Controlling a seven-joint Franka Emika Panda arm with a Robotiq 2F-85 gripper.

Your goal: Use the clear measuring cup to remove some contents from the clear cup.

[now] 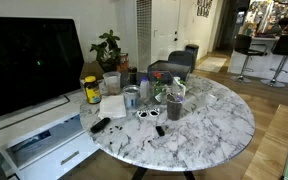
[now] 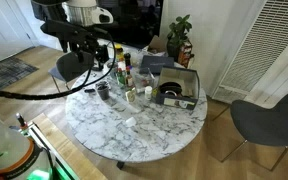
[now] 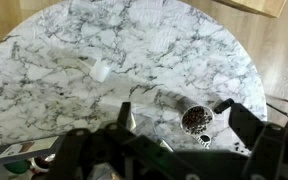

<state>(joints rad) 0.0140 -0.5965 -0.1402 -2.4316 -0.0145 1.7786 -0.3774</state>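
Note:
The clear cup (image 3: 196, 118) stands on the marble table, seen from above in the wrist view, with dark contents inside. It also shows as a tall narrow tumbler in an exterior view (image 1: 176, 100). My gripper (image 3: 174, 107) is open and empty, well above the table, with the cup between its two fingers and nearer one of them. A small pale clear measuring cup (image 3: 101, 71) with a thin handle lies on the bare marble, apart from the gripper. My arm (image 2: 74, 45) hangs over the table's edge.
A yellow-lidded jar (image 1: 91, 90), a wider pale clear container (image 1: 111, 82), a silver can (image 1: 132, 97), a white napkin (image 1: 112, 105), sunglasses (image 1: 149, 114) and a remote (image 1: 101, 125) crowd one side of the round table (image 1: 219, 125). A dark box (image 2: 174, 90) sits near the far edge.

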